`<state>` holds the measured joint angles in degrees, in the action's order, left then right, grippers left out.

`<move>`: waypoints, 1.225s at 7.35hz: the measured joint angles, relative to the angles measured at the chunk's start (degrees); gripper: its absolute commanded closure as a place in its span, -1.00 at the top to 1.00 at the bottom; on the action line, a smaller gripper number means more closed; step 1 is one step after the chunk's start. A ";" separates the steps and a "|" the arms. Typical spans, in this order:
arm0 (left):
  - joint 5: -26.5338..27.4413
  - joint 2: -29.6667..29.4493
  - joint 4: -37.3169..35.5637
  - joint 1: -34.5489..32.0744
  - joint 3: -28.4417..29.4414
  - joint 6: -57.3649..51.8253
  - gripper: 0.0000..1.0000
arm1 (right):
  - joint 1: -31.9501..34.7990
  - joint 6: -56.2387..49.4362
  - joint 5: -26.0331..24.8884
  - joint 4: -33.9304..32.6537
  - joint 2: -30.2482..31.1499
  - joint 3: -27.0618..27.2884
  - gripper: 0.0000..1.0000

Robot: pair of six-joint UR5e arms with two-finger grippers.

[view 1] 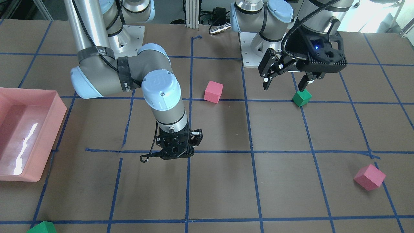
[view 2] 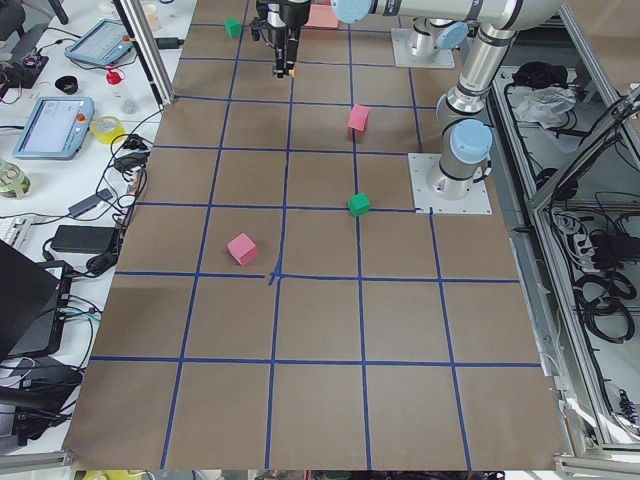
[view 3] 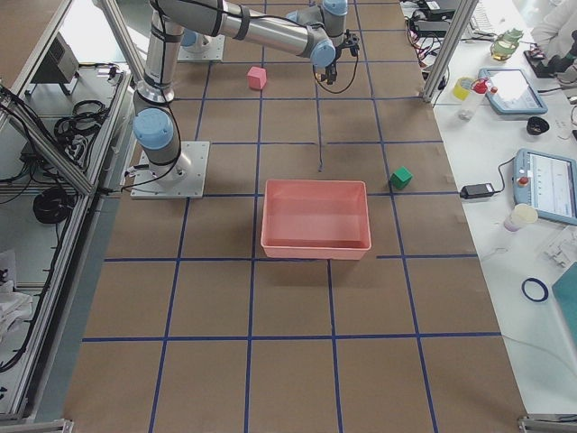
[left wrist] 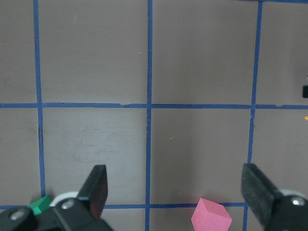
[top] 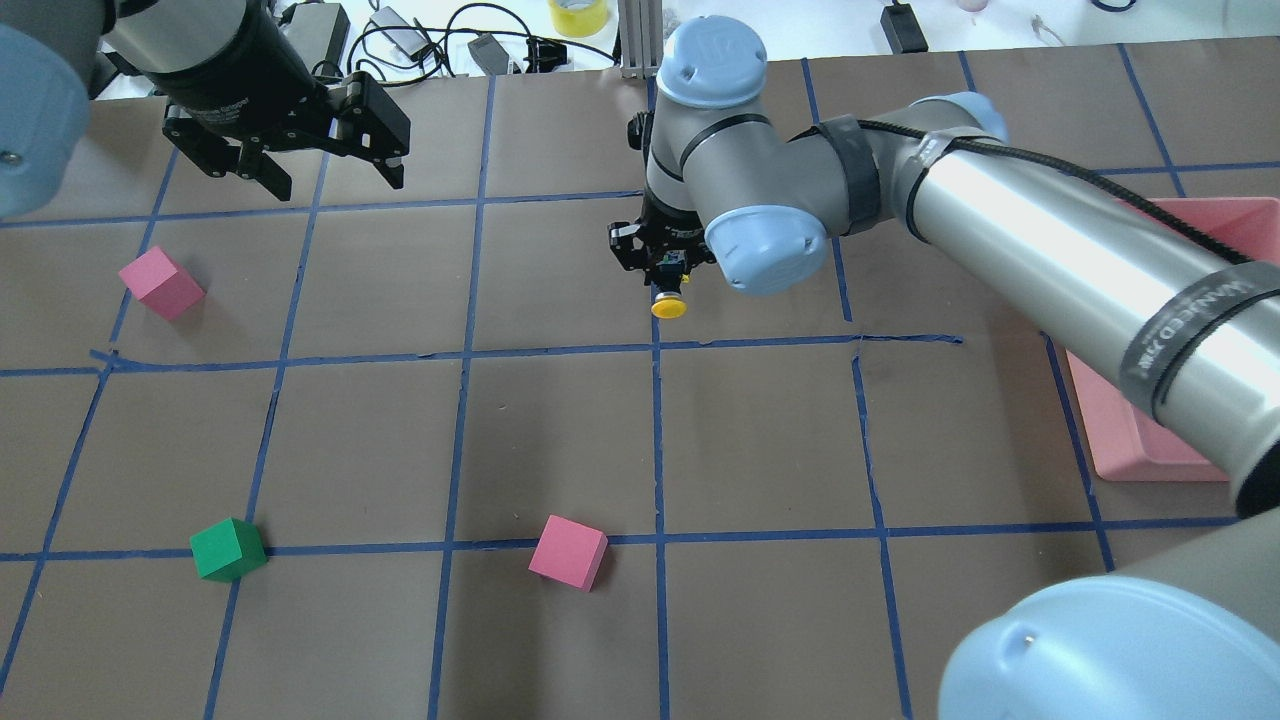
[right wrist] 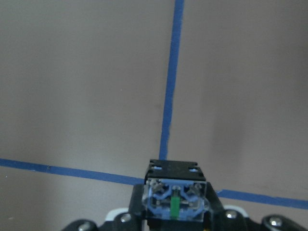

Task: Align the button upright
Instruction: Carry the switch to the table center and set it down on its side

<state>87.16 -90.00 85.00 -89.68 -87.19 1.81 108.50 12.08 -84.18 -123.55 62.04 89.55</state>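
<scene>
R gripper (top: 666, 280) clamped on the button (top: 668, 305): base block up between its fingers, yellow cap sticking out below the tips, by a blue tape (right wrist: 171, 96) crossing. L gripper (top: 335, 182) spread wide, well apart from the button.

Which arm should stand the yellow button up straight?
Right. The right jaws are shut on the button, with its yellow cap sticking out below them. The left jaws hang open and empty, far from it.
</scene>
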 measured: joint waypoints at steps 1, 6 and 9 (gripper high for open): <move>0.00 0.00 0.10 0.01 -0.12 0.05 1.00 | 1.57 0.21 -0.33 -1.92 -2.05 0.08 -1.00; -0.80 -0.40 0.23 0.03 -0.31 0.32 1.00 | 3.54 0.34 -1.61 -6.55 -5.32 2.32 -0.65; -0.77 -0.48 -0.12 0.03 -0.54 0.30 1.00 | 3.56 0.01 -1.42 -7.17 -5.60 4.27 0.12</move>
<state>86.39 -90.48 84.88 -89.65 -87.73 2.11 112.06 12.09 -85.60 -130.73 56.45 93.81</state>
